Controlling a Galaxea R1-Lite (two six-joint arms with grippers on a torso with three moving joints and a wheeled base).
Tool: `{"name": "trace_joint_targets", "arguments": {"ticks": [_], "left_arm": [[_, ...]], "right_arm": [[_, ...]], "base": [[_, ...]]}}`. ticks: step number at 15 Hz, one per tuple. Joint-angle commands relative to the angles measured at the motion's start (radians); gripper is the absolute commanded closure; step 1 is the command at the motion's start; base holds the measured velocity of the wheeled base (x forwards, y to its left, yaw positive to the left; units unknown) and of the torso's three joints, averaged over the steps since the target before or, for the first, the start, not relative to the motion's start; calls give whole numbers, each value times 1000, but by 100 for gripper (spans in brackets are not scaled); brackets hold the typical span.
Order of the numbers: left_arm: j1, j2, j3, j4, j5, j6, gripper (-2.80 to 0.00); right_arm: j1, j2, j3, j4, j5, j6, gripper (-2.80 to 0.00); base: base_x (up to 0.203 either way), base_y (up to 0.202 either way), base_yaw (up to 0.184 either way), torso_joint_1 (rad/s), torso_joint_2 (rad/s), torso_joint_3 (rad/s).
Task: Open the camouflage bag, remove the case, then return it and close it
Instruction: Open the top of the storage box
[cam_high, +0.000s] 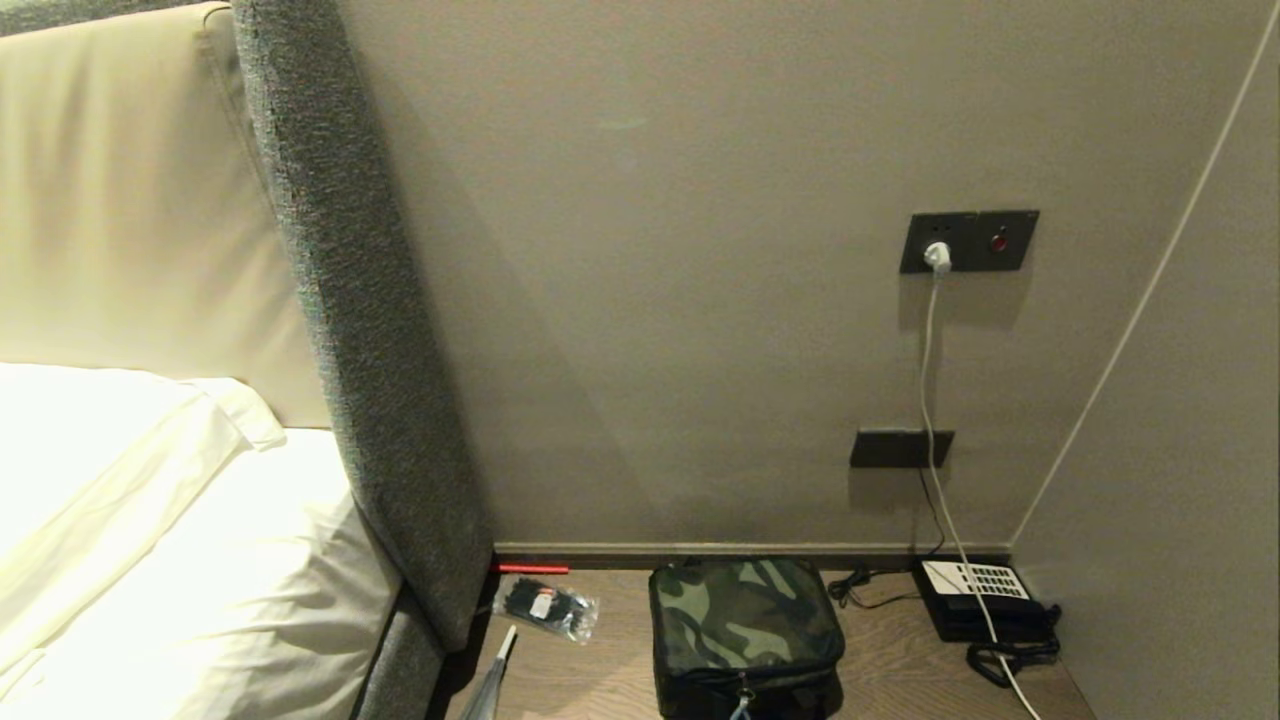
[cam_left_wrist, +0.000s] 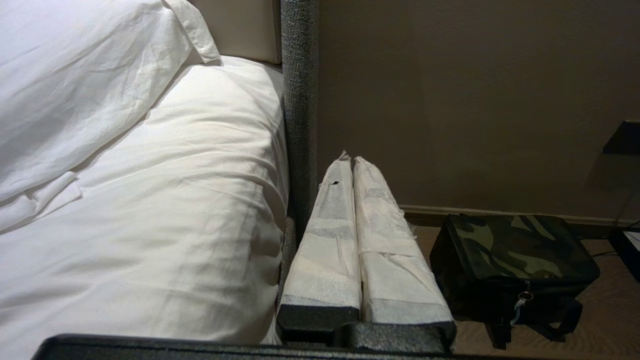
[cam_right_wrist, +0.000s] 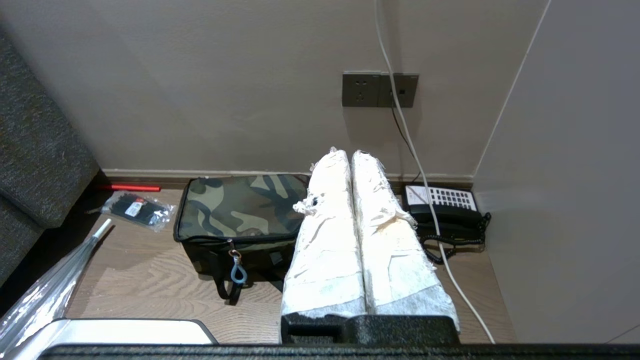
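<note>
The camouflage bag (cam_high: 745, 630) sits zipped against the desk's (cam_high: 890, 670) back edge, long axis along the wall. Both claws, left (cam_left_wrist: 352, 162) and right (cam_right_wrist: 350, 155), are pressed shut and empty, the right nearer.

The right gripper (cam_right_wrist: 350, 160) hangs above the wooden tabletop (cam_right_wrist: 150, 285), its two white-wrapped fingers (cam_right_wrist: 325, 240) pressed together with nothing between them. The bag (cam_right_wrist: 240, 210) stands zipped shut at the back edge against the wall, a grey-blue zip pull (cam_right_wrist: 238, 272) hanging down its front, with a packet of cable ties (cam_right_wrist: 137, 210) and a red stick (cam_right_wrist: 131, 188) near the back corner beside the grey headboard (cam_right_wrist: 35, 165). Toward the opposite back corner sits a black telephone (cam_right_wrist: 445, 212), a white cable (cam_right_wrist: 425, 180) running over it from the wall socket (cam_right_wrist: 380, 90), and a clear wrapped umbrella (cam_right_wrist: 50, 290) lies at the front corner on the headboard side.
</note>
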Motion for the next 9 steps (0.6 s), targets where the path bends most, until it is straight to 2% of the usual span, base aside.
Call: {"name": "trace_joint_targets", "arguments": {"ticks": [1, 5, 9], "left_arm": [[0, 0, 0, 0, 0, -1, 0], [0, 0, 0, 0, 0, -1, 0], [0, 0, 0, 0, 1, -3, 0]], "right_arm": [[0, 0, 1, 0, 0, 0, 0], [0, 0, 1, 0, 0, 0, 0], [0, 0, 1, 0, 0, 0, 0]], "base": [[0, 0, 0, 0, 0, 0], [0, 0, 0, 0, 0, 0], [0, 0, 0, 2, 4, -126]]}}
